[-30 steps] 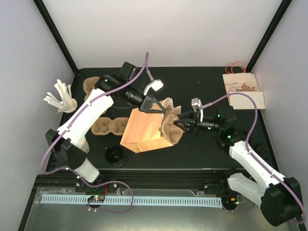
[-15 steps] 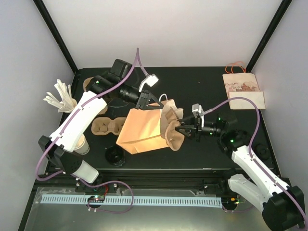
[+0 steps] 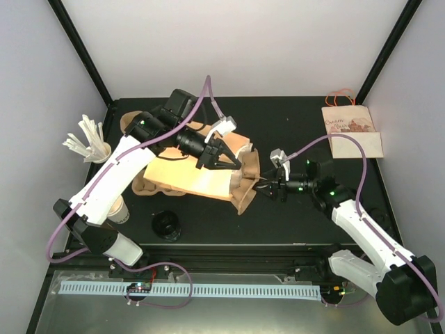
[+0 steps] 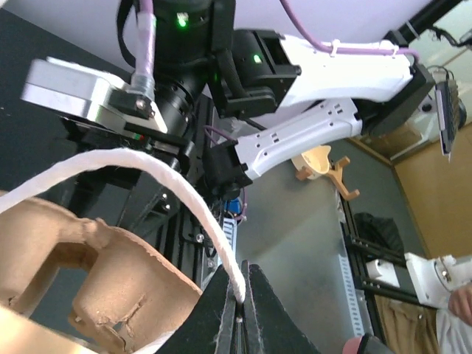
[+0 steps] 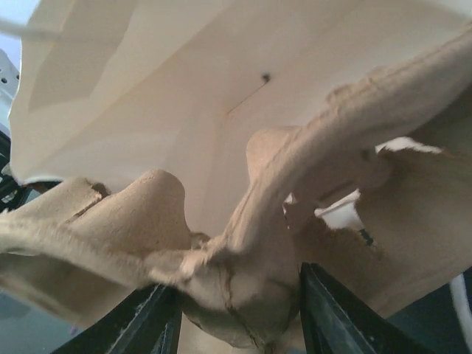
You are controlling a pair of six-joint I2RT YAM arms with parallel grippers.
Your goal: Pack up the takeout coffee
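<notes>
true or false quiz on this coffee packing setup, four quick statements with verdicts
1. The left tool is shut on the white handle of the brown bag. True.
2. The black lid is inside the brown bag. False: it lies on the table, nearer the front edge, apart from the bag.
3. The right tool grips a cup carrier. True.
4. The printed bag in the far right corner stands upright. False: it lies flat.
</notes>
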